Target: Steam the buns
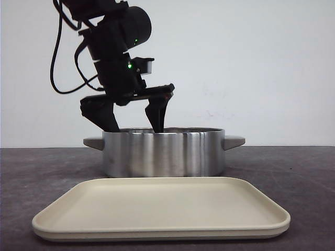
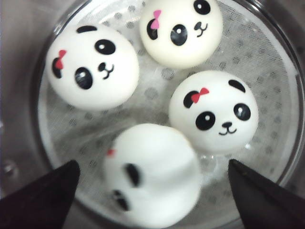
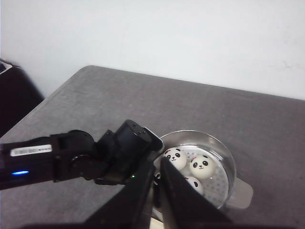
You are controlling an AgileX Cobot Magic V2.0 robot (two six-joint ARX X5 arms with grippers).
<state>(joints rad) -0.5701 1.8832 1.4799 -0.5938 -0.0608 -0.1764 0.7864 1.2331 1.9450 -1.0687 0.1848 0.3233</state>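
Four white panda-faced buns lie on the perforated steamer cloth inside the steel pot (image 1: 165, 154): one (image 2: 93, 67), one (image 2: 181, 31), one (image 2: 214, 112), and the nearest one (image 2: 152, 174), which is blurred and lying on its side. My left gripper (image 2: 152, 164) is open, with its fingers dipped into the pot on either side of the nearest bun and not touching it. In the front view the left gripper (image 1: 135, 124) reaches over the pot's rim. My right gripper (image 3: 158, 163) is nearly shut, held high above the pot (image 3: 224, 162), where three buns (image 3: 201, 164) show.
A cream tray (image 1: 162, 209) lies on the grey table in front of the pot. The pot has side handles (image 1: 234, 141). The left arm (image 3: 86, 160) stretches across the table towards the pot. A white wall stands behind.
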